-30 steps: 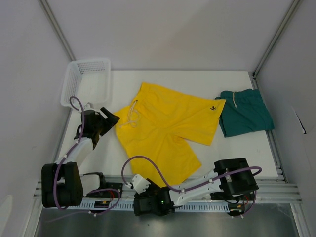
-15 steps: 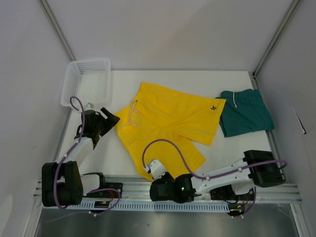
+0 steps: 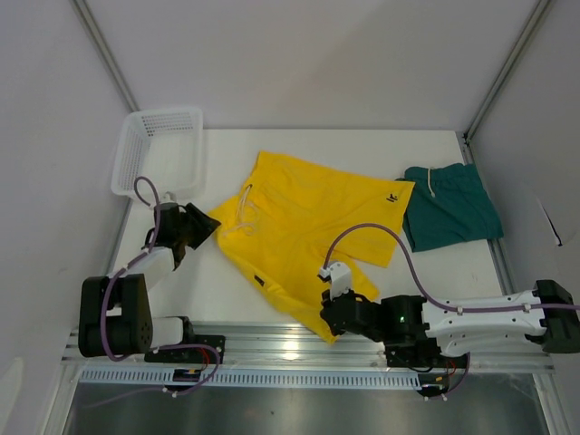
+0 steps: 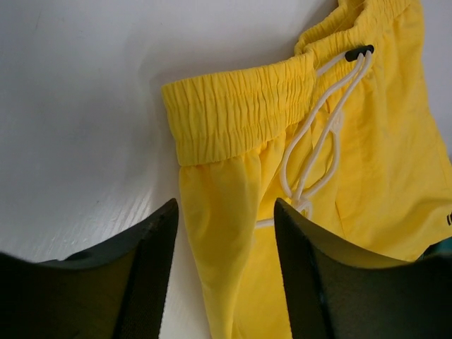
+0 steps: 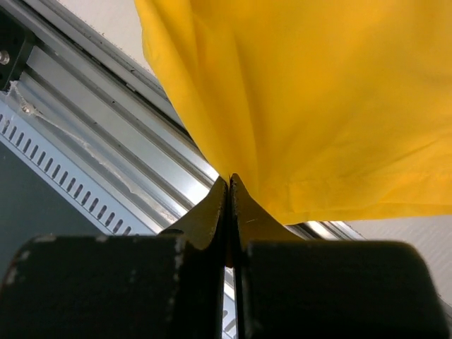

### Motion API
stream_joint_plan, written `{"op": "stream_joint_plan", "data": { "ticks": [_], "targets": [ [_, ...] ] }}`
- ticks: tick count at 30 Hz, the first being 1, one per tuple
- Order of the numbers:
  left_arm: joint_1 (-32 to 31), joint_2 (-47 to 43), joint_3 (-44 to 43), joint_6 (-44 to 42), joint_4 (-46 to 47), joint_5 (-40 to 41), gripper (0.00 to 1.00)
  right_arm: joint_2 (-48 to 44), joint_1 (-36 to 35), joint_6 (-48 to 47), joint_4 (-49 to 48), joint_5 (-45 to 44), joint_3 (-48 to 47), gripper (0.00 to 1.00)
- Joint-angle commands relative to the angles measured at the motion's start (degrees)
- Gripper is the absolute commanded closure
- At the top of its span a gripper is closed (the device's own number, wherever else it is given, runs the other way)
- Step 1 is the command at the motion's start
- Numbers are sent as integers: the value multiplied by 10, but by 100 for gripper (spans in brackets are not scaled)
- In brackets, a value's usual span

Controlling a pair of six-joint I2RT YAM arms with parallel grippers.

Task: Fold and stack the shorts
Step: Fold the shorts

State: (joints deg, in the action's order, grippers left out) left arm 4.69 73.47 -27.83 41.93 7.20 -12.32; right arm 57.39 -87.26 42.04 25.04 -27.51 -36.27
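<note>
— So, where are the yellow shorts (image 3: 304, 231)?

— Spread across the middle of the white table (image 3: 426, 272). Their near leg hem is pinched flat between the tightly closed fingers of the right claw (image 3: 333, 319), and the cloth fans up and away from those fingertips, over the metal rail (image 5: 92, 106) just below them.

— And the left claw (image 3: 201, 224)?

— Its two dark fingers (image 4: 145, 272) stand apart, straddling the elastic waistband corner of the yellow shorts; the white drawstring (image 4: 321, 127) lies just ahead and to their right.

— The green shorts (image 3: 450, 206)?

— Folded flat well beyond the right claw, touching the yellow pair's far corner. A white basket (image 3: 159, 148) sits just past the left claw.
</note>
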Motion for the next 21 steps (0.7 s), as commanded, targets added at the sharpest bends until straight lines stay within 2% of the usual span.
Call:
{"op": "stream_joint_plan", "data": {
  "ticks": [1,6,13,17,20,21],
  "targets": [
    [6,15,2,19,40,-15,45,-18,16,11,-2,5,14,100],
    [14,24,3,21,40,-4,48,-49,60,16,6,19,37,100],
    [32,29,2,20,46,-21,44,-117,128,24,49,25,59,100],
    [33,36,9,26,54,-24,44,-145,160,25,55,37,79,100],
    [33,47,19,38,68,-31,51,-162,179,25,53,47,93,100],
    [33,51,21,39,76,-32,62,-166,193,23,51,52,98,100]
  ]
}}
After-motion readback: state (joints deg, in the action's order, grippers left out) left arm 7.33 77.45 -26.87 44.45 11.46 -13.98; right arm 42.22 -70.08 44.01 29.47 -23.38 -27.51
